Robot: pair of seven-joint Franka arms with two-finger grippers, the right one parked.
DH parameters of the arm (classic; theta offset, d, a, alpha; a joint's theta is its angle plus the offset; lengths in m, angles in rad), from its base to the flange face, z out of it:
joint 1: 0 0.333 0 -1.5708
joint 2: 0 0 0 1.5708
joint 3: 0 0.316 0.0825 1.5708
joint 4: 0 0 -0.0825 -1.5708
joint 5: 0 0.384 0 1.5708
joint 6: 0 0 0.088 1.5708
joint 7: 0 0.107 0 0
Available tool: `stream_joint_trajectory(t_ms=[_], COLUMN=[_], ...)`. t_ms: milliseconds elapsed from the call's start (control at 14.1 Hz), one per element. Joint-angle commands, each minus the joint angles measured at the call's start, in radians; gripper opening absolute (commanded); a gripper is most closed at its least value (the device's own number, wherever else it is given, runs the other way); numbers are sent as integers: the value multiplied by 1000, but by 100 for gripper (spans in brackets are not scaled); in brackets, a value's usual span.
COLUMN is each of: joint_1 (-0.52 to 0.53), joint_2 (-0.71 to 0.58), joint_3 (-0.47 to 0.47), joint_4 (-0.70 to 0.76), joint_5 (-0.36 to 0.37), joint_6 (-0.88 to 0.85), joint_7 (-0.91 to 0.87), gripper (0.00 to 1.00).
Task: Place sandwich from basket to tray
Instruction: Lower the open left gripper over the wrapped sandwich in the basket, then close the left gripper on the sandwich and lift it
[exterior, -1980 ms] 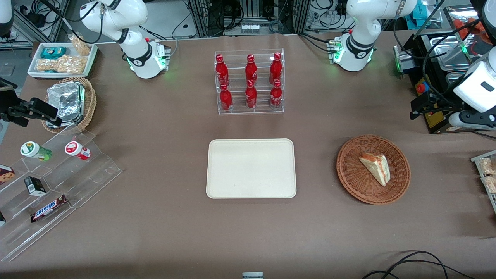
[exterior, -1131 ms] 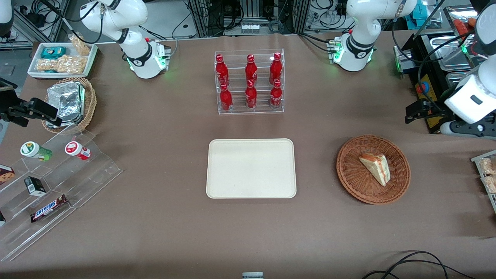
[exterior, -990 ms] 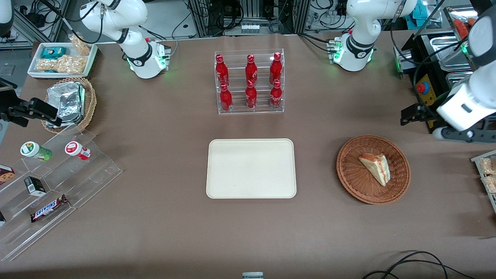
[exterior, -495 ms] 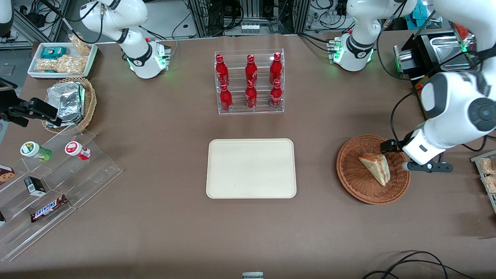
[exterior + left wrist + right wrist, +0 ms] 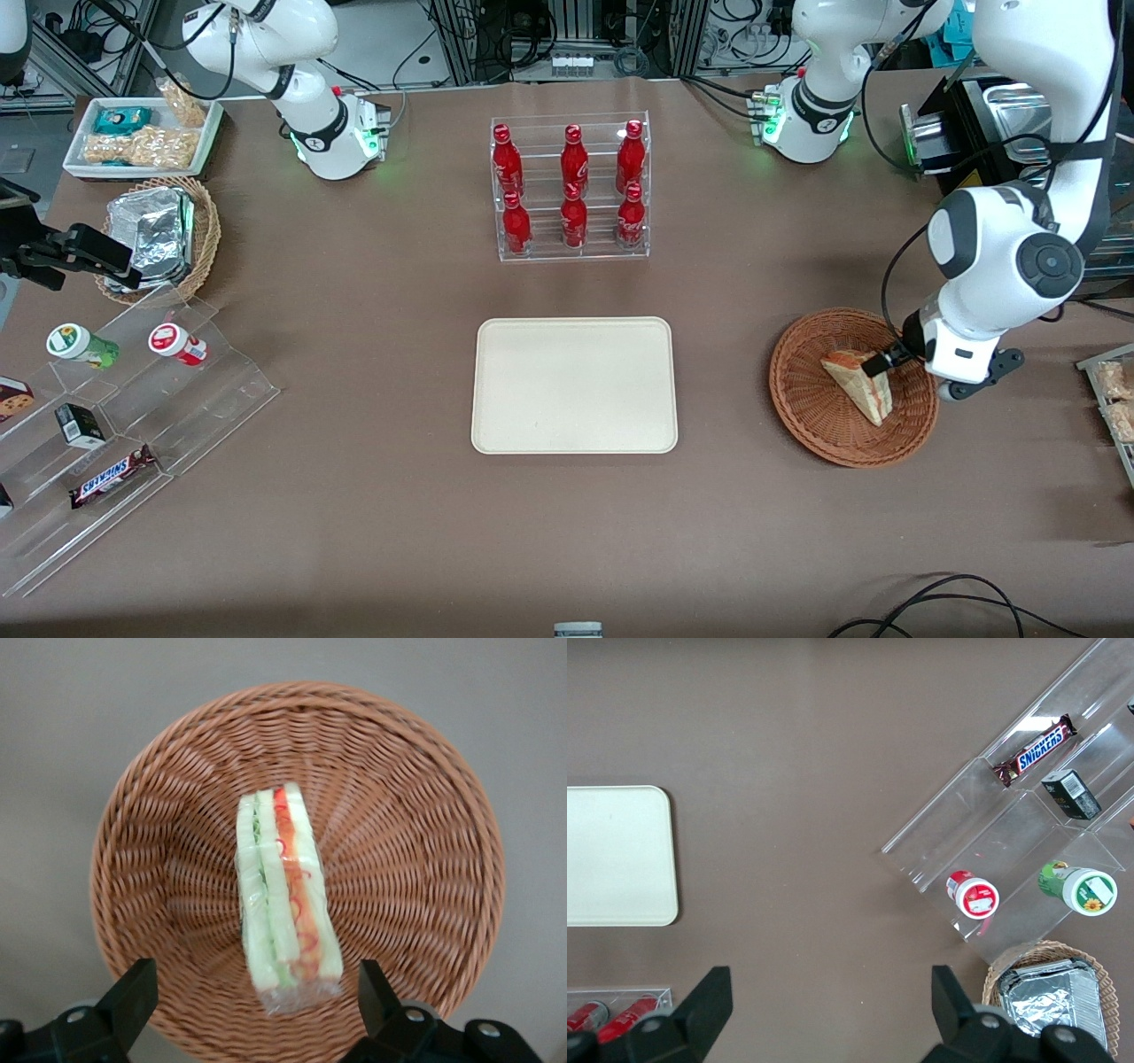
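Observation:
The sandwich (image 5: 858,383), a wrapped white wedge with red and green filling, lies in the reddish-brown wicker basket (image 5: 802,416) toward the working arm's end of the table. My left gripper (image 5: 886,359) hangs well above the basket, over the sandwich's wide end. In the left wrist view the gripper (image 5: 254,983) is open. Its black fingers (image 5: 133,992) stand well apart, one on each side of the sandwich (image 5: 282,895), without touching it; the basket (image 5: 407,859) fills that view. The cream tray (image 5: 574,385) lies bare at the table's middle and also shows in the right wrist view (image 5: 611,855).
A clear rack of red bottles (image 5: 571,186) stands farther from the camera than the tray. Toward the parked arm's end are a clear stepped shelf with snacks (image 5: 115,425), a tan basket of foil packs (image 5: 164,235) and a white snack tray (image 5: 142,137).
My left arm has swung in from the table's edge and come down over the basket. The gripper now hangs over the sandwich. The sandwich, basket and tray have not moved.

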Motion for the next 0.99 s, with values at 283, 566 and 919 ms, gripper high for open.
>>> stream_joint_trajectory(t_ms=[283, 566, 919], joint_1=[1, -2, -5], joint_2=[115, 104, 112], joint_3=[-8, -13, -74], joint_4=[29, 73, 329], joint_5=[0, 6, -1], joint_6=[64, -71, -430], joint_7=[-215, -200, -198], gripper=[29, 6, 5])
